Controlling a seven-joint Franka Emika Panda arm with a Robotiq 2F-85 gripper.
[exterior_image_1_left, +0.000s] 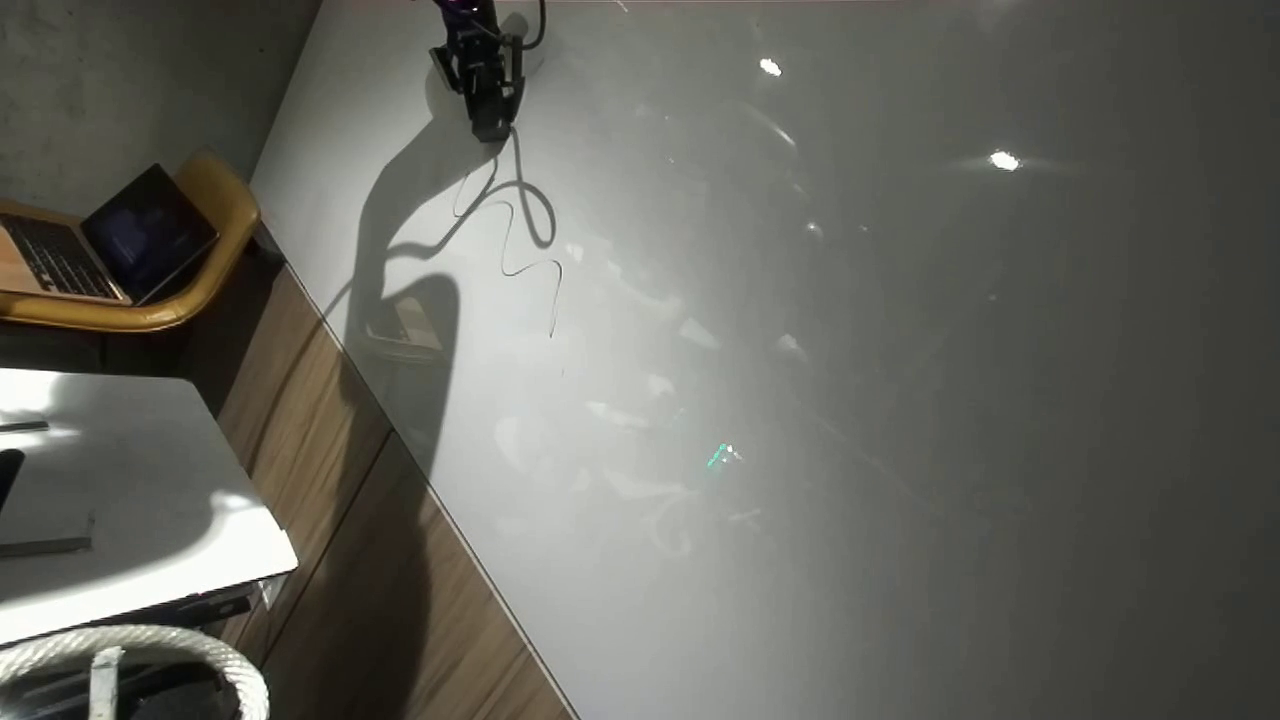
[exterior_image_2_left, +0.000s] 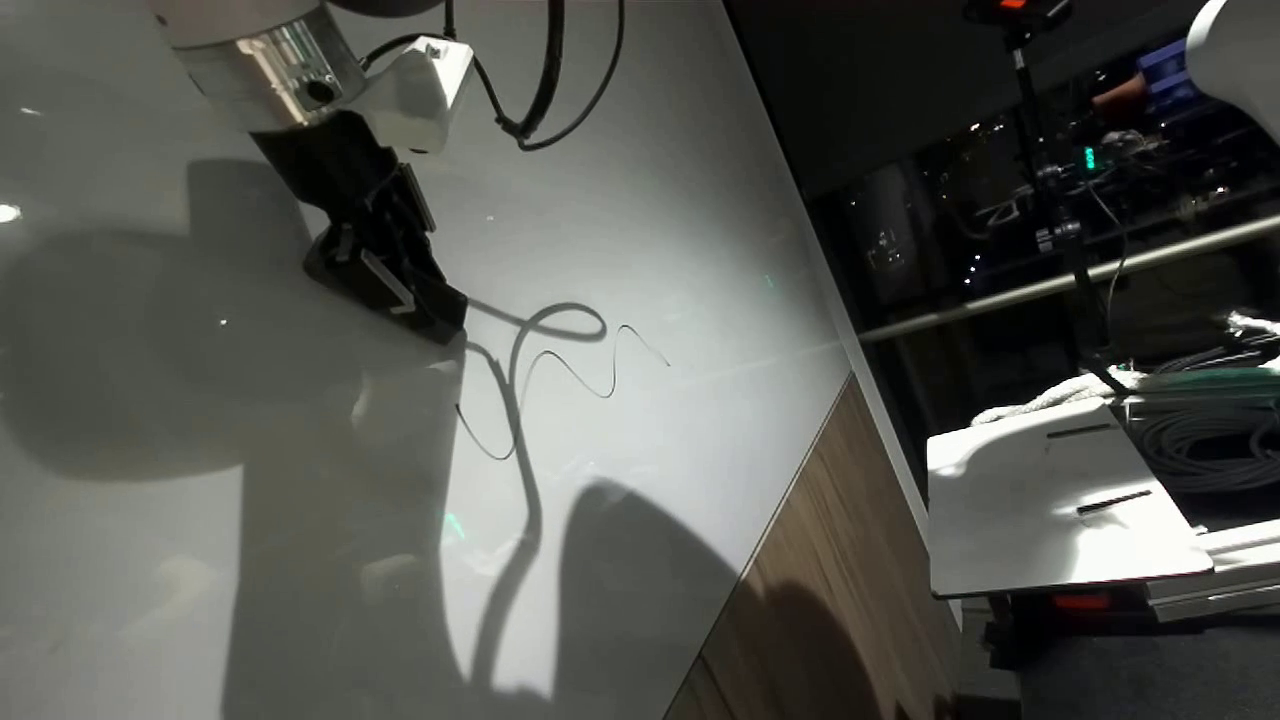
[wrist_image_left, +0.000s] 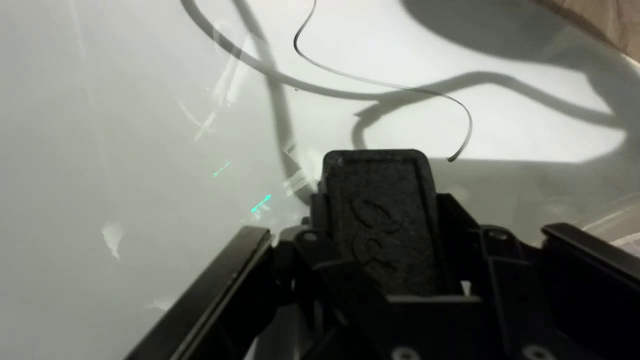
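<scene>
1 blk block (wrist_image_left: 382, 225) | hand (wrist_image_left: 381, 210) clamped on it | thin dk squiggle (wrist_image_left: 470, 122) nr

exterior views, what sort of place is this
Likely an office or lab, though only part of it shows. In an exterior view, an open laptop sits on a chair; an exterior view also shows a black stand and what looks like coiled cable.

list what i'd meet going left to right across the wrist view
Fainter green streak → brighter green streak → dark block held in the end effector → wood-grained surface in the upper right corner.
</scene>
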